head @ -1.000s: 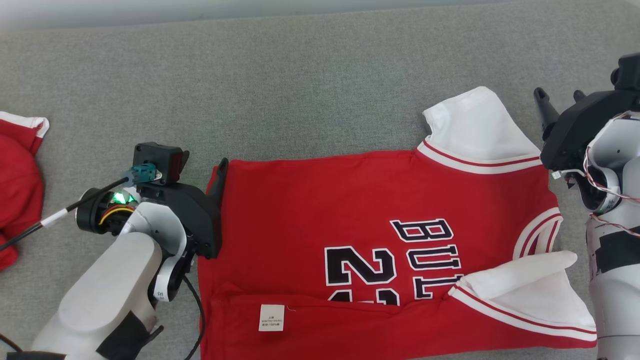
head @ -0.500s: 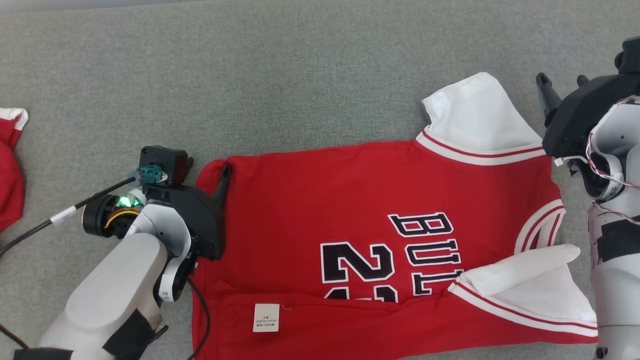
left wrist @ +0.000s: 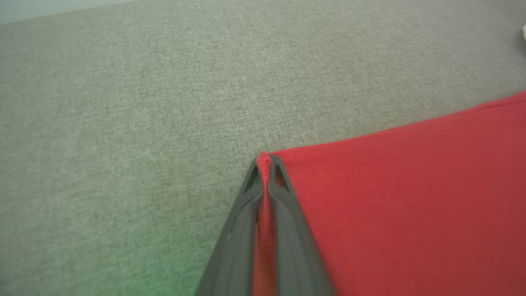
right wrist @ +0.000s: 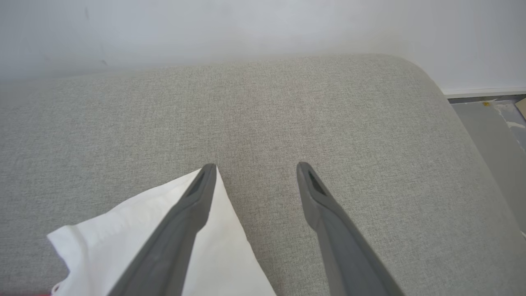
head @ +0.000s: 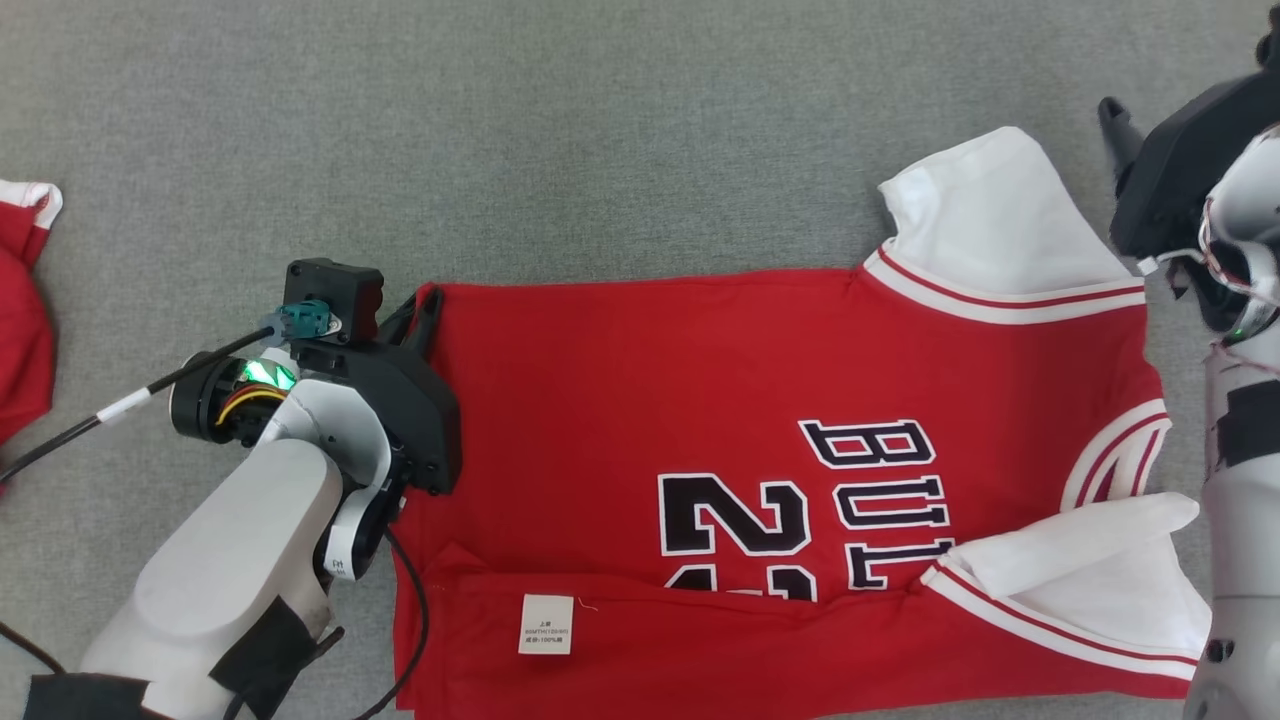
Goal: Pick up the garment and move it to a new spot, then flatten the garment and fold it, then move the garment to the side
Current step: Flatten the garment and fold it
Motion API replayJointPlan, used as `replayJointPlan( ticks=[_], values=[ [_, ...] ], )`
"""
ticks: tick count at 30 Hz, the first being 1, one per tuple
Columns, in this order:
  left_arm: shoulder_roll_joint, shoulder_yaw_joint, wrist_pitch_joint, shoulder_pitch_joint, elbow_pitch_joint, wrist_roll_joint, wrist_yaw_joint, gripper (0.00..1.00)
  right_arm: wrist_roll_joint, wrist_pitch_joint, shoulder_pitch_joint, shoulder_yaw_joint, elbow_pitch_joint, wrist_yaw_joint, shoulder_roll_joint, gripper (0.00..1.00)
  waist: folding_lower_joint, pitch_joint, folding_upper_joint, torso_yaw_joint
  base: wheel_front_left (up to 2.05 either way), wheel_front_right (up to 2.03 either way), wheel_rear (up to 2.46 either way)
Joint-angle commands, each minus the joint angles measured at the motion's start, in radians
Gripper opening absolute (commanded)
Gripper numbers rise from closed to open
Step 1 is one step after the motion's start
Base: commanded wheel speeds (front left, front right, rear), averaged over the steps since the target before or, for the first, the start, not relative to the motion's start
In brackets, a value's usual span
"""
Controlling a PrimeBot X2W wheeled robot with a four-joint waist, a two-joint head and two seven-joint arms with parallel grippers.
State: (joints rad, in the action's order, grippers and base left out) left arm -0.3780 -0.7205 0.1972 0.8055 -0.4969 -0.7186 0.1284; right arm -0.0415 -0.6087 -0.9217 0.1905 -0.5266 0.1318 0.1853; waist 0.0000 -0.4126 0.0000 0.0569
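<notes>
Grey upholstery bears the flat red jersey [head: 700, 400], whose far hem corner the left claw [left wrist: 265, 162], wide a moment ago, now pinches, likely readying a fold; the right claw [right wrist: 254, 170] hangs wide by the white sleeve [head: 990, 230].

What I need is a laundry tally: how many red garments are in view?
2. One jersey lies spread in the middle; another red garment shows partly at the left edge. More may lie out of frame.
</notes>
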Motion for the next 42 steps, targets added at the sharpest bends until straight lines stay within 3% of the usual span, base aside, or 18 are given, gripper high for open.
replayJointPlan(
  ticks=[1, 14, 23, 39, 40, 41, 42],
  values=[
    [-0.014, 0.005, -0.005, 0.000, -0.004, 0.007, 0.011, 0.00, 0.017, -0.007, -0.020, 0.004, 0.003, -0.003, 0.010, 1.00, 0.0000, -0.013, 0.0000, -0.011, 0.00, 0.00, 0.00],
    [-0.002, -0.030, -0.067, -0.056, 0.142, 0.040, 0.032, 0.00, 0.149, -0.060, -0.094, 0.049, -0.055, -0.003, 0.066, 1.00, 0.0000, -0.078, 0.0000, -0.094, 0.00, 0.00, 0.00],
    [-0.021, -0.036, -0.068, -0.069, 0.181, 0.043, 0.044, 0.00, 0.075, -0.083, -0.030, -0.033, -0.055, -0.003, 0.108, 1.00, 0.0000, -0.095, 0.0000, -0.098, 0.00, 0.00, 0.00],
    [0.002, -0.055, -0.073, -0.057, 0.191, 0.037, 0.041, 0.00, -0.011, -0.155, -0.002, -0.065, -0.061, -0.002, 0.075, 1.00, 0.0000, -0.105, 0.0000, -0.118, 0.00, 0.00, 0.00],
    [0.005, -0.056, -0.074, -0.055, 0.189, 0.037, 0.041, 0.00, -0.010, -0.161, 0.003, -0.066, -0.065, -0.001, 0.075, 0.95, 0.0000, -0.106, 0.0000, -0.120, 0.00, 0.00, 0.00],
    [0.007, -0.056, -0.076, -0.052, 0.187, 0.037, 0.041, 0.00, -0.010, -0.166, 0.005, -0.065, -0.066, 0.000, 0.075, 0.56, 0.0000, -0.107, 0.0000, -0.122, 0.00, 0.00, 0.00],
    [0.008, -0.055, -0.079, -0.049, 0.185, 0.038, 0.043, 0.00, -0.010, -0.166, 0.006, -0.065, -0.064, 0.000, 0.075, 0.24, 0.0000, -0.108, 0.0000, -0.122, 0.00, 0.00, 0.00]
  ],
)
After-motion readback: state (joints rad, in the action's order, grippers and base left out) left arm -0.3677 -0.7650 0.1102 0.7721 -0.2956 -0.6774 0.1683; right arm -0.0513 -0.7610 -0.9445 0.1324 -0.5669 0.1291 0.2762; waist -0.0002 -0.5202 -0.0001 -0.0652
